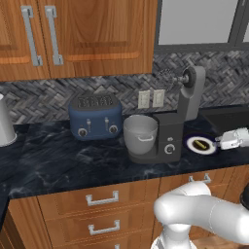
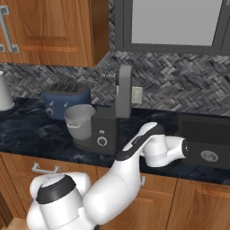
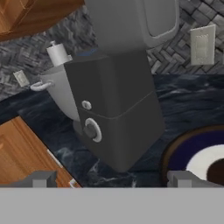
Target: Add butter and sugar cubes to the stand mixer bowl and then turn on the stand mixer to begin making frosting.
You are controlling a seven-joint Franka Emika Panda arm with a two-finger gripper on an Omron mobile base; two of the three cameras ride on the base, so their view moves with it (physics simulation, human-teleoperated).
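Countertop point(image 1: 73, 155) of dark marbled stone runs under the gripper, and its front edge, above the wooden drawers point(image 1: 102, 214), passes just below the gripper in the left base view. Open stone lies beyond the mixer from the gripper, in front of the toaster point(image 1: 96, 116) and on toward the pale container point(image 1: 5, 121) at the far end. Upper cabinets point(image 1: 73, 34) hang well above the hand, and tiled backsplash point(image 1: 44, 97) closes the rear.

Arm point(image 2: 134, 157) rises from the base, bends at the elbow and reaches out low over the counter, with the wrist roughly level. Gripper point(image 1: 228, 141) points sideways at the stand mixer point(image 1: 172, 131); its fingers point(image 3: 41, 179) stand spread wide, holding nothing.

Stand mixer sits straight ahead of the gripper, near but apart, head tilted back and whisk point(image 1: 168, 78) raised. Its round knob point(image 3: 92, 130) faces the hand view, slightly to one side of the line between the fingertips. Stand mixer bowl point(image 1: 140, 133) sits on the mixer base, on the far side of the column from the gripper. A dark-rimmed plate point(image 1: 200, 145) lies just beside the fingertips, between gripper and mixer. Butter point(image 1: 200, 144) rests on that plate, close below the fingers, not touched. Sugar cubes cannot be made out.
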